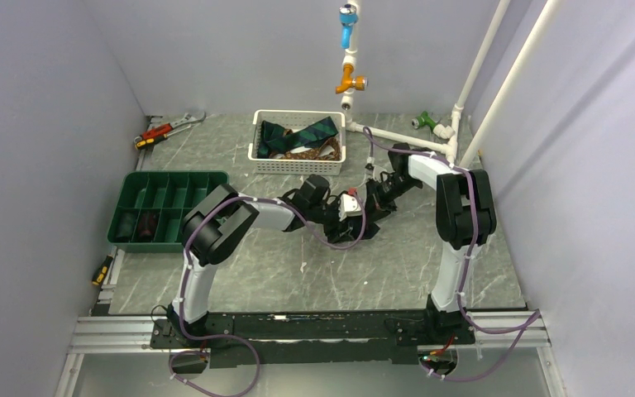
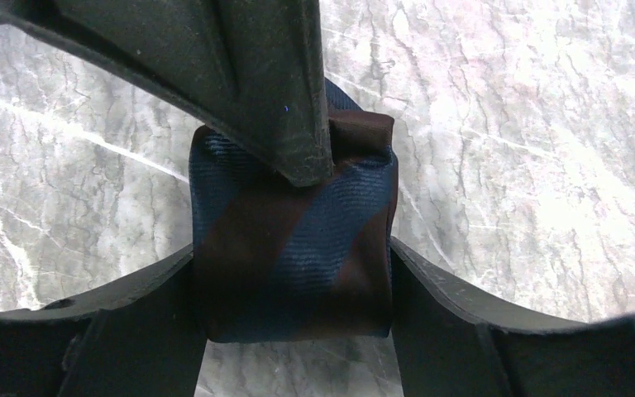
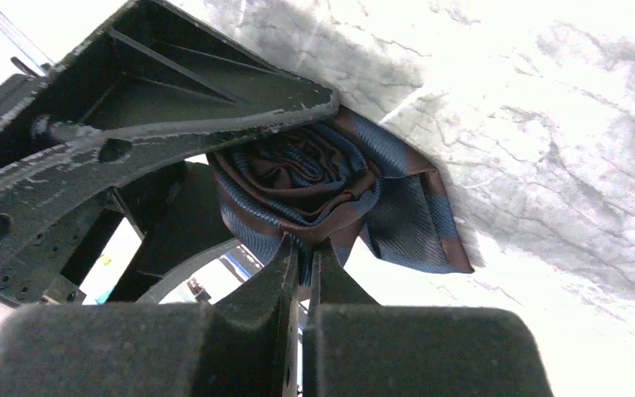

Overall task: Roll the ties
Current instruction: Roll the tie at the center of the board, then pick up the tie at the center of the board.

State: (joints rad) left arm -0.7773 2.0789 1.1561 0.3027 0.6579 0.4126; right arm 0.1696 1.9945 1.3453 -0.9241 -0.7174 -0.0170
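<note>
Far left on the counter (image 1: 298, 273), a green tray (image 1: 169, 174) is holding what look like finished rolls (image 1: 136, 225) in its near-left compartments. The other compartments are looking free. At centre, both arms are meeting over one rolled tie (image 2: 298, 240), navy with brown stripes, wound into a tight coil and resting on the counter. The left gripper (image 2: 292, 281) is bracketing the coil, with its fingers (image 2: 145, 331) at both sides, though how firmly it is clamped on the roll, if at all, is unclear. The right gripper (image 3: 302, 273) is pinching together on the coil's outer layers at the edge. A pointed loose tail (image 3: 417, 223) is sticking out to the right. Far centre, a white basket (image 1: 296, 166) is holding the loose ties (image 1: 302, 135) waiting for rolling. The step in hand is probably the end of rolling this tie and securing it for transfer. The next move is calling for one gripper to take the coil alone, keep the tail from unwinding, and carry it left to a free compartment.
</note>
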